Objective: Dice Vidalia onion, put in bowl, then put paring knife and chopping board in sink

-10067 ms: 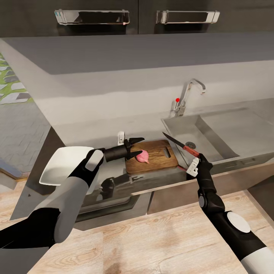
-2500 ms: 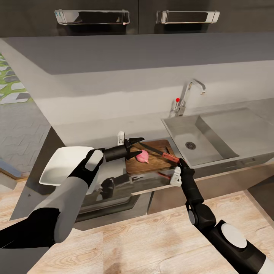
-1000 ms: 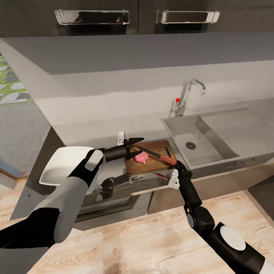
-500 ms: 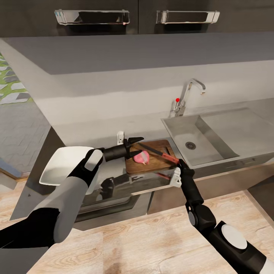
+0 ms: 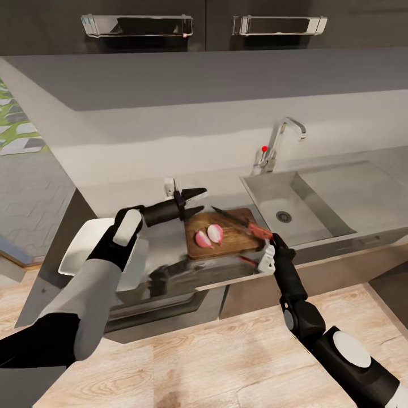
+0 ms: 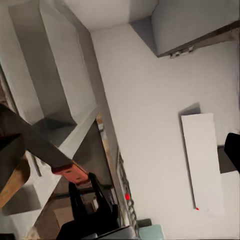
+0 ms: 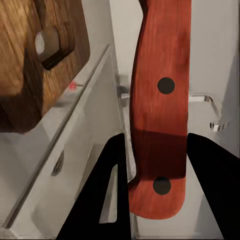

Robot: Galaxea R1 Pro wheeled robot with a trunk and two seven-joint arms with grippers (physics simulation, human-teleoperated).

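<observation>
The Vidalia onion (image 5: 208, 235) lies in two halves, cut faces up, on the dark wooden chopping board (image 5: 238, 241) at the countertop's (image 5: 141, 195) front edge. My left gripper (image 5: 196, 202) hovers open just left of and above the board, holding nothing. My right gripper (image 5: 271, 238) is shut on the paring knife's (image 5: 241, 222) red handle (image 7: 160, 115); the dark blade slants over the board's far right part. The black fingers (image 7: 117, 200) flank the handle in the right wrist view. The white bowl (image 5: 79, 252) sits at the left, partly behind my left arm. The sink (image 5: 294, 224) lies right of the board.
A curved chrome tap (image 5: 281, 139) with a red knob (image 5: 264, 149) stands behind the basin. The steel drainboard (image 5: 351, 190) stretches to the right. Dark wall cupboards with metal handles (image 5: 136, 25) hang overhead. Wooden floor lies below the cabinets.
The whole onion is now two halves on the board. My left gripper has pulled up and left. The knife has shifted slightly right and up.
</observation>
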